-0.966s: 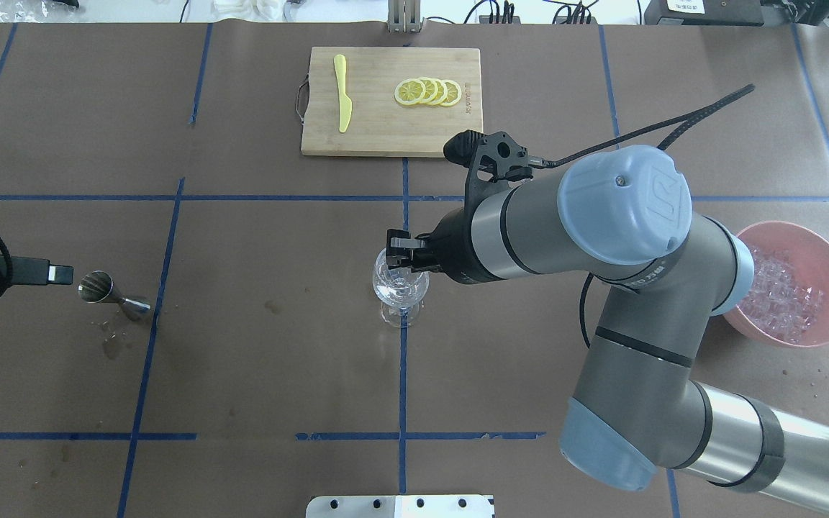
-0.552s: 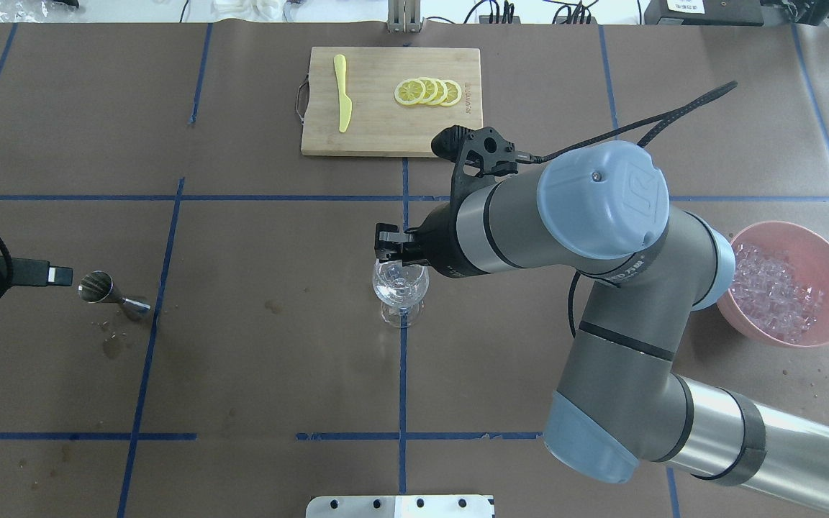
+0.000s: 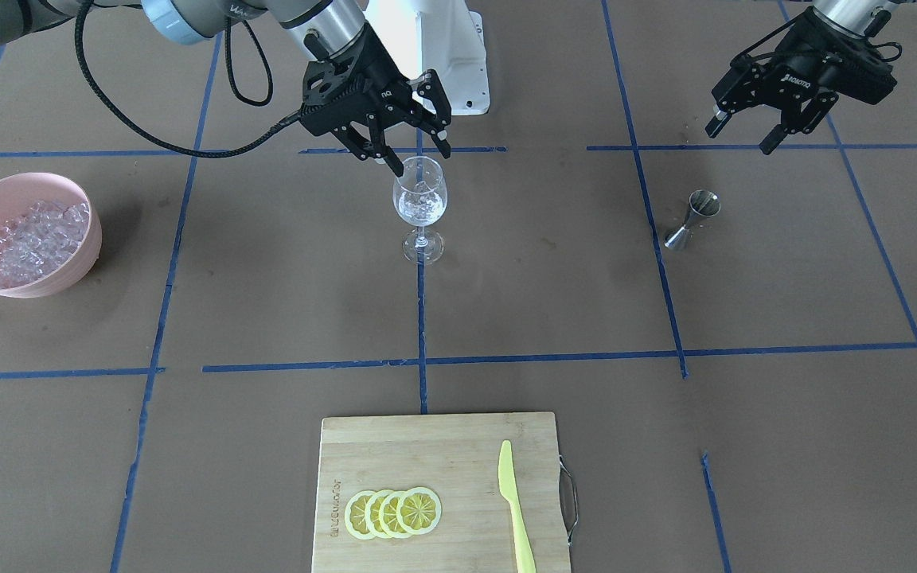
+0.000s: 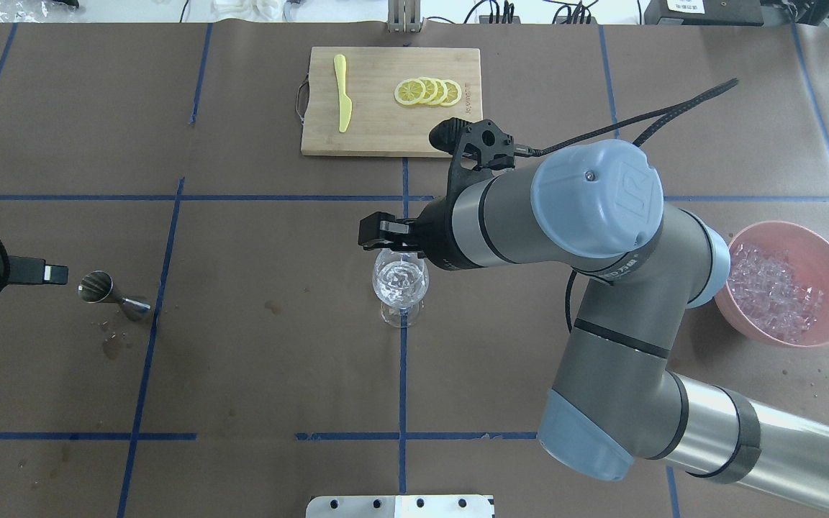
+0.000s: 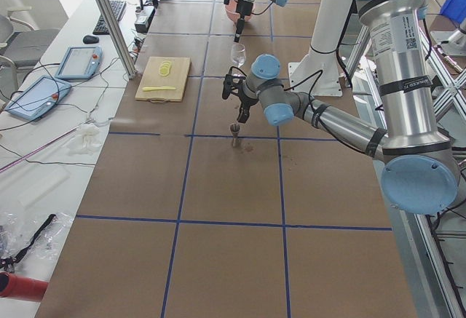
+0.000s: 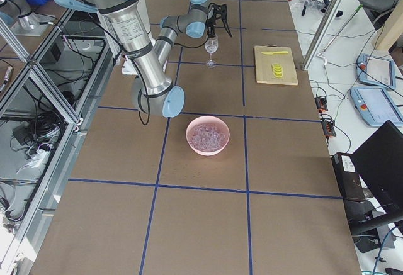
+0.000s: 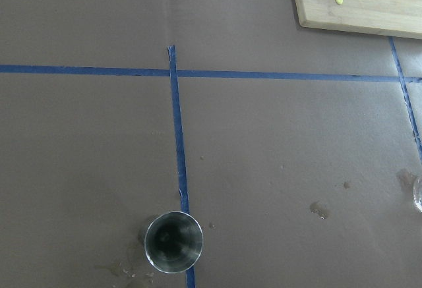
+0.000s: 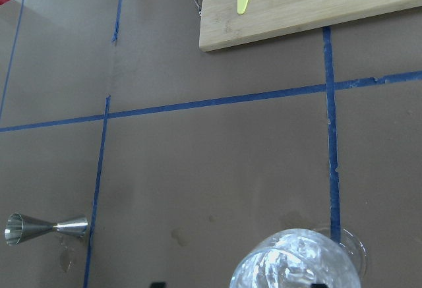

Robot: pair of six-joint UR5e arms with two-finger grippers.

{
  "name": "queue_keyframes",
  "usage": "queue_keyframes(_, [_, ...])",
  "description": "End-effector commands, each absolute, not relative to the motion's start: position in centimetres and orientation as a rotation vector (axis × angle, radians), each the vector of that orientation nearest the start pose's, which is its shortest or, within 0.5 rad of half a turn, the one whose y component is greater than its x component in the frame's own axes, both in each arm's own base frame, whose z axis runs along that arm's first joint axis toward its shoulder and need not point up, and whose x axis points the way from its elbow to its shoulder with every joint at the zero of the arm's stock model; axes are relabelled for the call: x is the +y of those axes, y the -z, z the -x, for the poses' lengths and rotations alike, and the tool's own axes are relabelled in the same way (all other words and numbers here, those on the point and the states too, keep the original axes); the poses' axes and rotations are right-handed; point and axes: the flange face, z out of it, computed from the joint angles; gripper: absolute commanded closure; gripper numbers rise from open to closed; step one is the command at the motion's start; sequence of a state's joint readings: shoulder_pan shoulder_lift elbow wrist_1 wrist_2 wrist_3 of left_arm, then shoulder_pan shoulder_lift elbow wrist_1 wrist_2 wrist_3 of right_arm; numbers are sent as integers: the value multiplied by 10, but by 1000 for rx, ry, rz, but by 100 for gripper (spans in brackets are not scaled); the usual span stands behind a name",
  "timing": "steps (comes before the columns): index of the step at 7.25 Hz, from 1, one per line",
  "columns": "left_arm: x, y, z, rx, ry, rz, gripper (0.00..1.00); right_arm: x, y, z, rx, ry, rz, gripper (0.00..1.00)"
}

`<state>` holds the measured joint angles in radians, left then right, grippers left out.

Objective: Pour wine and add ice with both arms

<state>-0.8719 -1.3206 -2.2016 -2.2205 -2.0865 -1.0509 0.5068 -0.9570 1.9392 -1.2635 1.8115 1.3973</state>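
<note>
A clear stemmed wine glass [image 3: 420,199] stands at the table's middle with ice cubes in its bowl; it also shows in the overhead view [image 4: 400,282] and the right wrist view [image 8: 297,265]. My right gripper [image 3: 421,157] hangs just above the glass rim, open and empty; overhead it [image 4: 380,236] sits at the rim's far side. More ice [image 3: 29,235] fills the pink bowl [image 3: 21,177]. My left gripper [image 3: 741,137] is open and empty, raised above a steel jigger [image 3: 689,219].
A wooden cutting board [image 4: 386,137] with lemon slices [image 4: 429,92] and a yellow knife [image 4: 342,93] lies at the far side. The pink bowl [image 4: 803,230] sits at my right. The jigger [image 7: 173,240] stands upright among small wet spots. Blue tape lines cross the brown table.
My right gripper has shifted from over the glass's mouth to its far-left rim, opening wider. The glass and the jigger have not moved. The left gripper barely moved.
</note>
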Motion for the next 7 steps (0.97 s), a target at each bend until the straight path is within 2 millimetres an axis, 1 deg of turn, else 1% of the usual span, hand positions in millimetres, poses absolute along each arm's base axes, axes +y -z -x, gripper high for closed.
queue_keyframes(1, [-361, -378, -169, 1001, 44, -290, 0, -374, -113, 448, -1274, -128, -227, 0])
queue_keyframes(2, [-379, -371, -159, 960, 43, -314, 0, -366, -106, 431, -1235, -133, -213, 0])
queue_keyframes(3, [-400, -359, -146, 908, 29, -340, 0, -366, -104, 414, -1180, -146, -203, 0])
queue_keyframes(4, [-425, -343, -132, 848, 6, -360, 0, -382, -113, 394, -1104, -184, -198, 0])
queue_keyframes(5, [-448, -326, -119, 785, -32, -367, 0, -395, -122, 376, -1030, -140, -176, 0])
queue_keyframes(6, [-467, -313, -101, 734, -73, -385, 0, -413, -133, 355, -970, -113, -174, 0])
queue_keyframes(7, [-496, -313, -70, 686, -41, -378, 0, -428, -154, 330, -915, -74, -176, 0])
